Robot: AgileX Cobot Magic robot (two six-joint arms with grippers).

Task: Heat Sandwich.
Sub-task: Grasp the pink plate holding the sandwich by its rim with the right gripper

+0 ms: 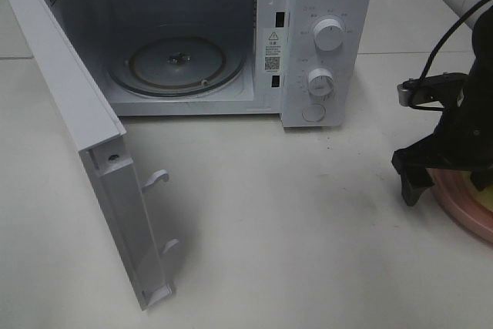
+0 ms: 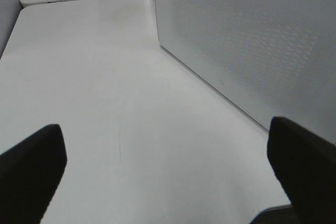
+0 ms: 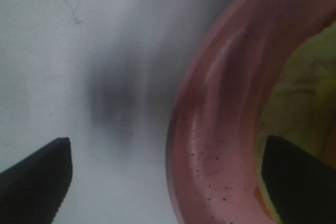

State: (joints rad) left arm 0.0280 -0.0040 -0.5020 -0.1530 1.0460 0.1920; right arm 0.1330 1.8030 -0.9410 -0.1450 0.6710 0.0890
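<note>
Toward the right of the bench (image 1: 293,229), your right tool (image 3: 167,148), released, straddles the rim of the pink plate (image 1: 464,217) beside the sandwich (image 3: 307,98); your left tool (image 2: 165,129), released, faces the microwave door (image 2: 252,40).

White microwave (image 1: 323,44) w/ door (image 1: 108,190) open, glass turntable (image 1: 177,63) inside; pink plate (image 1: 466,221) at rt.

The microwave (image 1: 323,5) stands at the back of the table (image 1: 293,229), its door (image 1: 85,152) swung out to the left front, the turntable (image 1: 177,63) inside. Right of it and nearer, the sandwich (image 1: 486,201) lies on the plate (image 1: 456,207); the right gripper (image 3: 168,179) straddles the plate's left rim.
</note>
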